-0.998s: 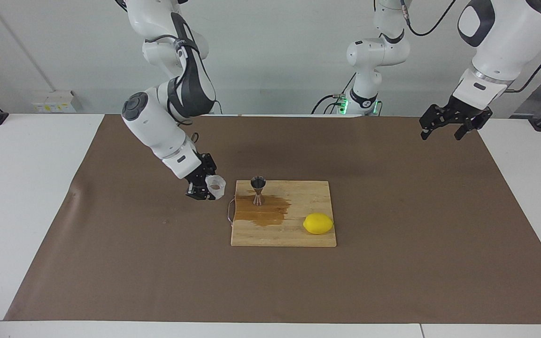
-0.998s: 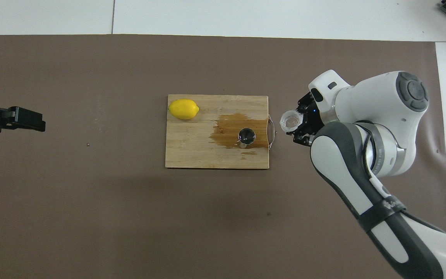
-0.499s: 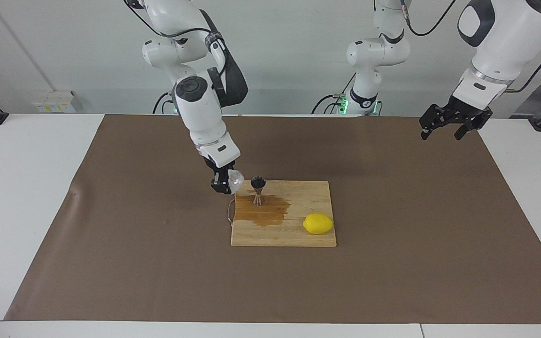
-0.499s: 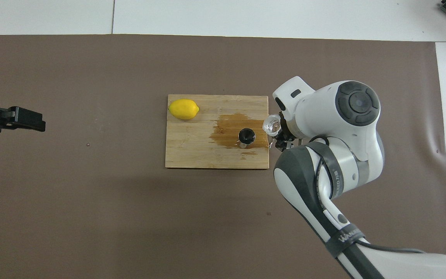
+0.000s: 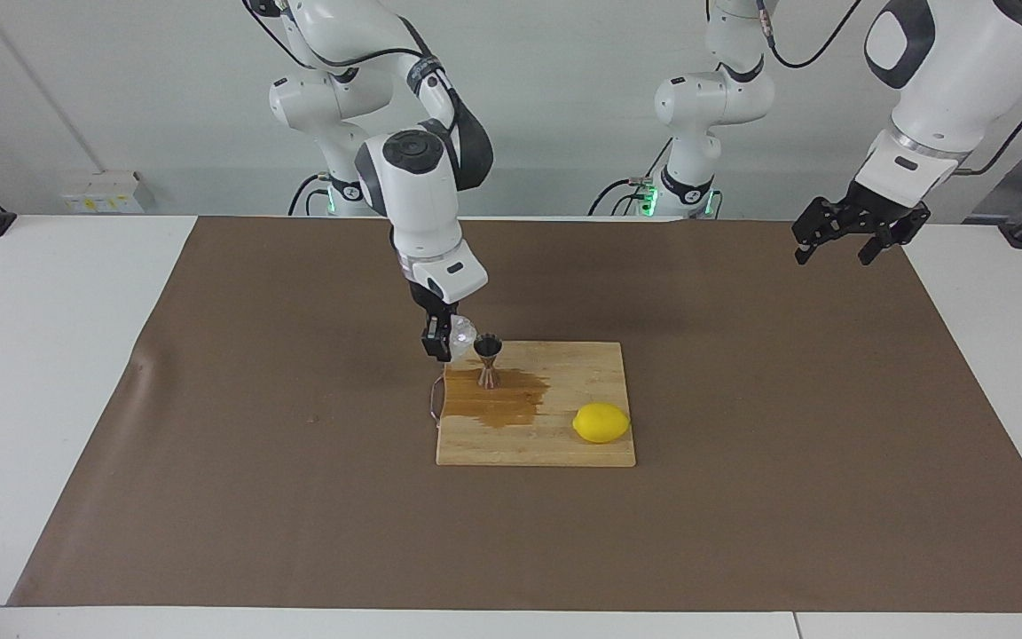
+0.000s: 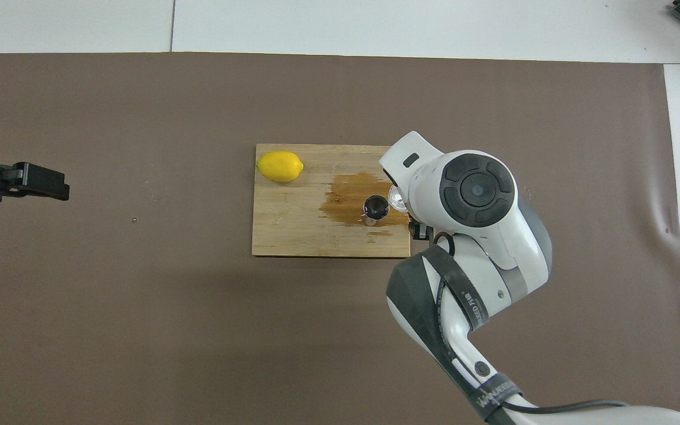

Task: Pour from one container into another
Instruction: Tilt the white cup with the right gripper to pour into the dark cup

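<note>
Facing view
Holding: the glass cup [image 5: 461,335] is clamped in the right gripper [image 5: 442,342], tipped toward the jigger.
Cup position: the cup is held in the air just beside the top cone of the jigger [image 5: 487,359], over the cutting board's edge at the right arm's end.
Jigger: it is stood upright on the cutting board [image 5: 564,444], inside a dark wet stain [image 5: 498,404].
Lemon: the lemon [image 5: 601,422] is laid on the board, farther from the robots than the jigger and toward the left arm's end.
Left gripper: the left gripper [image 5: 844,246] is kept waiting over the brown mat [image 5: 742,497], well apart from the board, with its fingers spread and nothing between them.

Overhead view
Right arm: most of the right gripper is hidden under the arm's wrist; only a sliver of the glass cup [image 6: 396,198] is seen, just beside the jigger [image 6: 376,207].
Board: the cutting board [image 6: 293,230] is seen with the stain [image 6: 346,198] around the jigger and the lemon [image 6: 280,166] at a corner.
Left gripper: the left gripper [image 6: 51,184] is seen over the brown mat [image 6: 139,324], well apart from the board.
</note>
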You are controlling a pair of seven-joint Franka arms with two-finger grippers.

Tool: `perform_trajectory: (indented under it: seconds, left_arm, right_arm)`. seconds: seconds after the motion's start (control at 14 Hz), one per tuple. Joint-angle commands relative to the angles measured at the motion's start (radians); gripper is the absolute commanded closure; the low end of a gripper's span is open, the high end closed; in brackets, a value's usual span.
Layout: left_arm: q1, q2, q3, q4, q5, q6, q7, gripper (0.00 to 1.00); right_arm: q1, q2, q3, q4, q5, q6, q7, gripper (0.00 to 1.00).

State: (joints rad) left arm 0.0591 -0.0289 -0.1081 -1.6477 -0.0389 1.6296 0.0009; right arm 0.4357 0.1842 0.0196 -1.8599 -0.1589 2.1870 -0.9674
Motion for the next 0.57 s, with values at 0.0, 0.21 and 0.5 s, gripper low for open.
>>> perform_trajectory:
  seconds: [0.0, 0.21, 0.5]
  left_arm:
    - [0.016, -0.017, -0.01, -0.015, -0.013, -0.007, 0.008, 0.0]
    - [0.016, -0.017, -0.008, -0.015, -0.013, -0.007, 0.008, 0.0]
    - [0.016, -0.017, -0.01, -0.015, -0.013, -0.007, 0.008, 0.0]
  right_arm:
    - [0.029, -0.017, 0.002, -0.016, -0.115, 0.002, 0.087, 0.54]
    - [0.031, -0.02, 0.002, -0.021, -0.175, 0.005, 0.125, 0.54]
    - [0.034, -0.029, 0.002, -0.033, -0.235, 0.0, 0.167, 0.54]
